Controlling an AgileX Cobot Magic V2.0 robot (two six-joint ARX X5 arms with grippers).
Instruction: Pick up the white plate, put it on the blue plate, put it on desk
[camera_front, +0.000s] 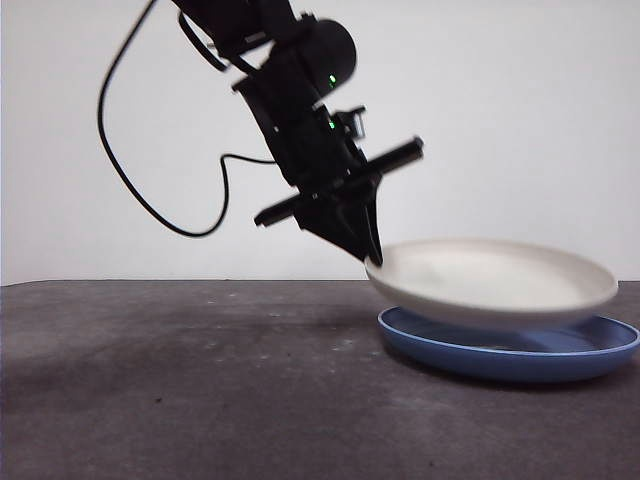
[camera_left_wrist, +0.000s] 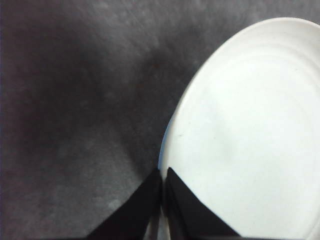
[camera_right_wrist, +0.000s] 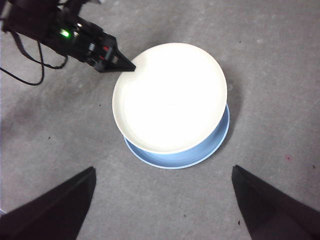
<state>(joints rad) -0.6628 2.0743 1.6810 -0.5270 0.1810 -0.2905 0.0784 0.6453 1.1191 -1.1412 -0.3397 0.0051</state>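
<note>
Left claw (camera_front: 368, 255) pinches the white plate (camera_front: 495, 278) rim above the blue plate (camera_front: 520, 350).

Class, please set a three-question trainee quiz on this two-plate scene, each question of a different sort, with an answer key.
1. True or false: the white plate lies flat on the desk, away from the blue plate.
2. Which gripper pinches the white plate's rim? A) left gripper B) right gripper
3. Fill in: the right gripper's jaws stand ___, high above both plates.

Key: 1 false, it is held over the blue plate; 2 A; 3 open.
</note>
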